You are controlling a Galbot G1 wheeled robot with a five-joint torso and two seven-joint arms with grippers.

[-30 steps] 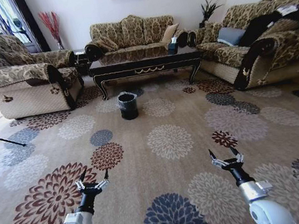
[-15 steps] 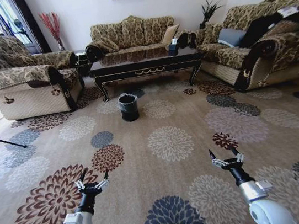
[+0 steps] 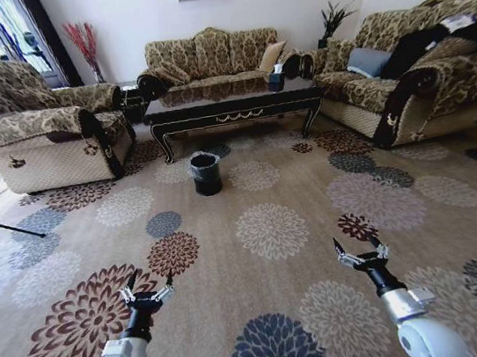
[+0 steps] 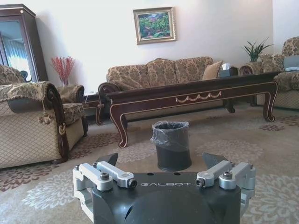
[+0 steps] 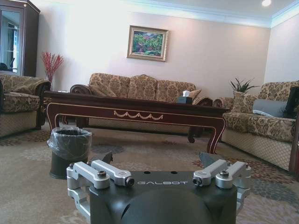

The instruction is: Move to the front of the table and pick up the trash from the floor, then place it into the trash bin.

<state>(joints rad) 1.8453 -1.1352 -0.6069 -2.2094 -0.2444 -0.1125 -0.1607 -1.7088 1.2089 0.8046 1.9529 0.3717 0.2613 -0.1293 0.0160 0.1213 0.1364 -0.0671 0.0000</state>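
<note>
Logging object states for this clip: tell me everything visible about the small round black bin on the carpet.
The small round black bucket-like trash bin stands upright on the flower-patterned carpet, just in front of the glossy dark brown wooden table and apart from it. A thin clear plastic liner is folded, crinkled, over its rim. It tapers slightly downward. Nothing but the carpet touches it. What it holds cannot be seen.

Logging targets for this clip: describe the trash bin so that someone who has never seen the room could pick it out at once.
Find the long dark table with gold trim, before the middle sofa. On the flowered carpet just in front of it stands the trash bin: small, round, black, with a thin plastic liner bunched over its rim.
</note>
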